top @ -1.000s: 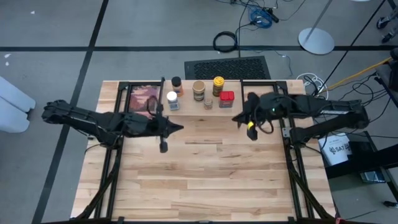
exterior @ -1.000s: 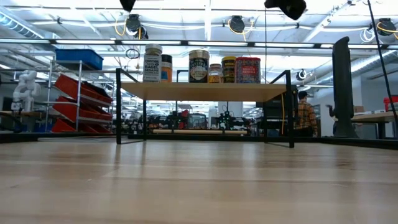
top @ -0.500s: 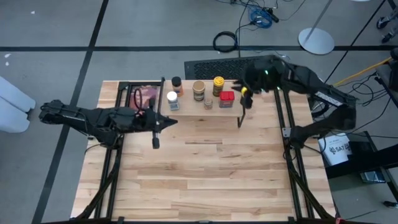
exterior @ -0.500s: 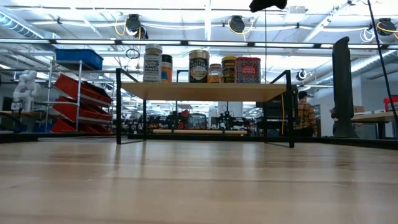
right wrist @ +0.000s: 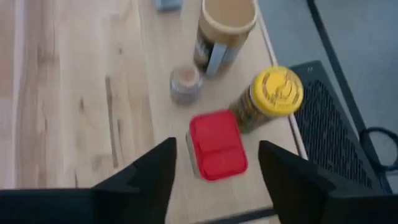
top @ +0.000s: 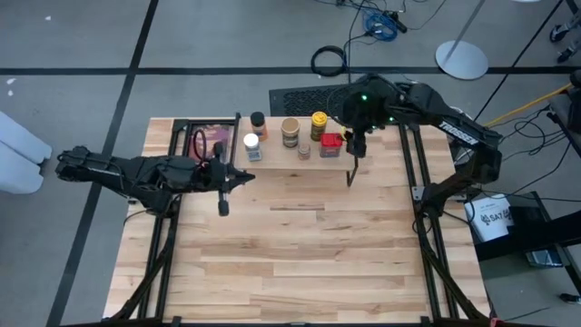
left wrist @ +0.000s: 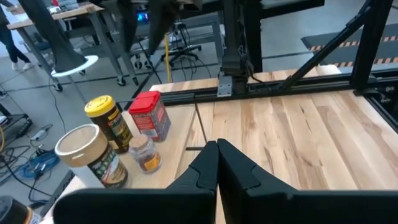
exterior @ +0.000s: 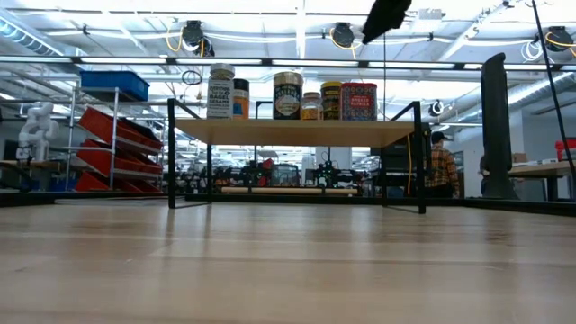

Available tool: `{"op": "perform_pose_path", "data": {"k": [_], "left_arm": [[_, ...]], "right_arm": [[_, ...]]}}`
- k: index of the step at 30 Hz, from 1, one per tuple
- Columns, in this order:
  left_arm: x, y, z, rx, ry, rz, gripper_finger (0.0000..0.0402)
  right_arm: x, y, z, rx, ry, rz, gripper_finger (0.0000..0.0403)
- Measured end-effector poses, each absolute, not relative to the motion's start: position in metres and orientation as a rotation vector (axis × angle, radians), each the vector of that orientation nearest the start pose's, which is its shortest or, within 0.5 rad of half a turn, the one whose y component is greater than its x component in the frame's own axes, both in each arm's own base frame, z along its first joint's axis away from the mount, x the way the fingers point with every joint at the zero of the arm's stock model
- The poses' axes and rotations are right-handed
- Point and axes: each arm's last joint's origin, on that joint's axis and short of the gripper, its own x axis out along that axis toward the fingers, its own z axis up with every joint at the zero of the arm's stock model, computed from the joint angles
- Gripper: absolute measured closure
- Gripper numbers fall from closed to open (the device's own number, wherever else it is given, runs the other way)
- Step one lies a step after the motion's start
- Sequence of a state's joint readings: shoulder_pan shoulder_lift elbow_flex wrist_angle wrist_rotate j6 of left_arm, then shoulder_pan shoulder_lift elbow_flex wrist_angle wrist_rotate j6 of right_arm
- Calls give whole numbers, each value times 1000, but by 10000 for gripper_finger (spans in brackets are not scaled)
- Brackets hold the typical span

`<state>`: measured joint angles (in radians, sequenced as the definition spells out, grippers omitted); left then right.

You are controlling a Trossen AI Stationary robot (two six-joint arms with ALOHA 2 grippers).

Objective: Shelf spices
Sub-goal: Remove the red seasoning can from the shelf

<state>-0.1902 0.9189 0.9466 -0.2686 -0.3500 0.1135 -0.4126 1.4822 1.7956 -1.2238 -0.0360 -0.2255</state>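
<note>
The spices stand in a row on the shelf [exterior: 297, 132], a light-wood plank on black legs at the table's far edge. Among them are a tan jar [right wrist: 227, 25], a yellow-lidded jar [right wrist: 273, 93], a small cork-lidded jar [right wrist: 185, 84] and a red box [right wrist: 216, 146]. My right gripper [top: 354, 138] hangs open above the shelf's right end, tipped downward. Its two fingers stand on either side of the red box [top: 331, 143], above it. My left gripper [top: 245, 180] is shut and holds nothing, in the air to the left of the shelf, pointing at the spices [left wrist: 118, 134].
A reddish picture in a black frame [top: 209, 141] lies at the table's far left, beside the shelf. The shelf's thin black legs [exterior: 171, 153] stand on the tabletop. The bare wooden tabletop [top: 300, 254] stretches toward the near edge.
My right gripper has swung from the middle of the table up and toward the far edge, and now hangs tipped downward over the red box at the shelf's right end. My left gripper has drawn back a little toward the table's left edge.
</note>
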Motion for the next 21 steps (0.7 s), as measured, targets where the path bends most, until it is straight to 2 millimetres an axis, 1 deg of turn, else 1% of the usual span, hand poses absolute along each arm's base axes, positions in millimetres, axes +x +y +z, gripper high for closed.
{"op": "perform_pose_path", "data": {"k": [5, 10, 15, 18, 21], "left_arm": [[191, -27, 359, 175, 237, 146, 395], [191, -27, 359, 174, 236, 146, 395], [191, -27, 359, 174, 235, 146, 395], [191, -27, 359, 174, 236, 146, 395], [191, -27, 359, 174, 236, 146, 395]], "right_arm": [[252, -107, 415, 28, 933, -155, 123], [262, -111, 403, 33, 981, -137, 82], [272, -120, 391, 22, 1028, -133, 72], [275, -129, 384, 16, 1064, -150, 71], [276, -139, 374, 46, 1119, -158, 71]]}}
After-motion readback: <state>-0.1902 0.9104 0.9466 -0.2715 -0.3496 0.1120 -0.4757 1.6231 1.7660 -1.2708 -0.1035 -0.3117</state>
